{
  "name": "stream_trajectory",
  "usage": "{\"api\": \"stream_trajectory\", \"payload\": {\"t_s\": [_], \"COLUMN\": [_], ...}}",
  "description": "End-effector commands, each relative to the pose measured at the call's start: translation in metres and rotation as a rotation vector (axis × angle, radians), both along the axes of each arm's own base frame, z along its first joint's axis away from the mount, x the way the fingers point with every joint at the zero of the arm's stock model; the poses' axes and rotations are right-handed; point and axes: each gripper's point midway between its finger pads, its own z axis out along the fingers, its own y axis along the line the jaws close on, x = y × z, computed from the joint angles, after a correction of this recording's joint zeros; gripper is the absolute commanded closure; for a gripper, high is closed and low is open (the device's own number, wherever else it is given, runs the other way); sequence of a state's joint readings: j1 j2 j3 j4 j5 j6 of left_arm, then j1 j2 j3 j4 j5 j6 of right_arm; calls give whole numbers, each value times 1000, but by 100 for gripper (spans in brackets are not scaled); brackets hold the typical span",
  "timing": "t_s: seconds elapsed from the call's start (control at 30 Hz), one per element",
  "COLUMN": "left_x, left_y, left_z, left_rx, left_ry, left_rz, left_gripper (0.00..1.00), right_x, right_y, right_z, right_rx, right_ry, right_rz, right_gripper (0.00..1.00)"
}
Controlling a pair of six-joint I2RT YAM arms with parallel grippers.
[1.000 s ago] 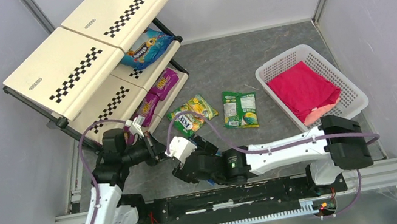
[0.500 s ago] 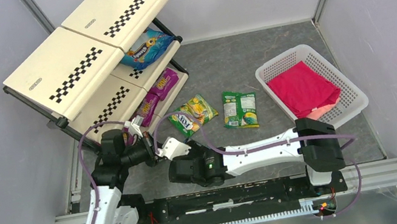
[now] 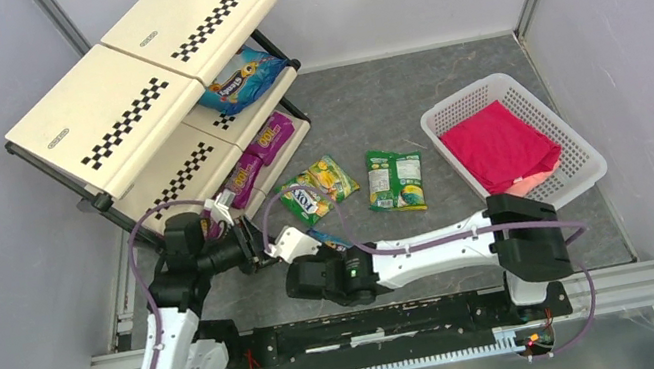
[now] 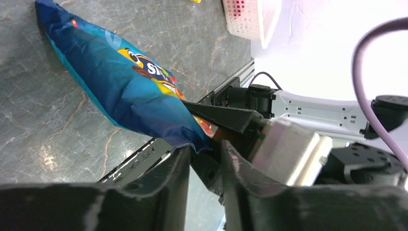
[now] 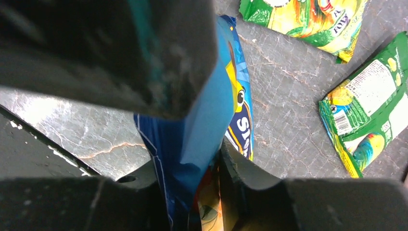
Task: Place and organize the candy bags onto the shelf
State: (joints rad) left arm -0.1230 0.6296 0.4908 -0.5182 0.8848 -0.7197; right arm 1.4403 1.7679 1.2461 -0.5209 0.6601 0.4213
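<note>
Handover, I'd judge: the right gripper [image 5: 190, 163] pinches the glossy blue plastic candy bag [image 4: 120, 86] toward the grey table's [image 3: 447, 82] near edge, beside the slanted cream shelf [image 3: 118, 115]; the left gripper [image 4: 206, 154] keeps its jaws slightly parted at the bag's corner.

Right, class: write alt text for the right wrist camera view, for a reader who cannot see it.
A blue candy bag sits pinched between the two dark fingers of the right gripper, above a grey marbled table. Two green-yellow candy bags lie flat on it, at the top and at the right edge.
</note>
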Motion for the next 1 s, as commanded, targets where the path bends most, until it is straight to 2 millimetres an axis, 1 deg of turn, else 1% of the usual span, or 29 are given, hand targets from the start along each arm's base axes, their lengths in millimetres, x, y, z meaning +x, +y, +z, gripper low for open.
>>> {"api": "stream_trajectory", "payload": {"t_s": [0.0, 0.1, 0.17, 0.2, 0.3, 0.33, 0.43, 0.57, 0.7, 0.77, 0.8, 0.87, 0.97], "left_x": [-2, -4, -5, -6, -8, -8, -8, -4, 1, 4, 6, 9, 7], "left_y": [-5, -3, -1, 1, 6, 8, 15, 26, 36, 43, 49, 61, 70], "left_z": [39, 42, 42, 42, 43, 43, 42, 53, 75, 82, 83, 81, 78], "left_rx": [-70, -50, -18, 0, 52, 70, 129, 197, 250, 282, 308, 362, 391], "left_ry": [-88, -125, -149, -162, -205, -219, -255, -329, -420, -444, -443, -435, -429], "left_rz": [-35, -41, -38, -35, -27, -24, 1, 52, 119, 160, 193, 262, 312], "left_gripper": [57, 44, 37, 35, 28, 26, 23, 23, 23, 23, 23, 23, 23], "right_x": [-2, -1, -1, 0, 4, 6, 14, 27, 42, 49, 49, 50, 50], "right_y": [3, -2, -7, -9, -15, -17, -25, -33, -38, -35, -32, -25, -14], "right_z": [19, 26, 30, 36, 49, 56, 76, 115, 155, 175, 185, 212, 252], "right_rx": [142, 237, 306, 350, 467, 511, 647, 851, 1063, 1168, 1221, 1353, 1518], "right_ry": [10, 37, 64, 70, 97, 105, 136, 145, 163, 197, 228, 274, 324], "right_rz": [32, 30, 32, 34, 43, 45, 47, 40, 27, 35, 57, 102, 174], "right_gripper": [70, 77, 80, 81, 82, 83, 84, 84, 85, 86, 86, 87, 87]}}
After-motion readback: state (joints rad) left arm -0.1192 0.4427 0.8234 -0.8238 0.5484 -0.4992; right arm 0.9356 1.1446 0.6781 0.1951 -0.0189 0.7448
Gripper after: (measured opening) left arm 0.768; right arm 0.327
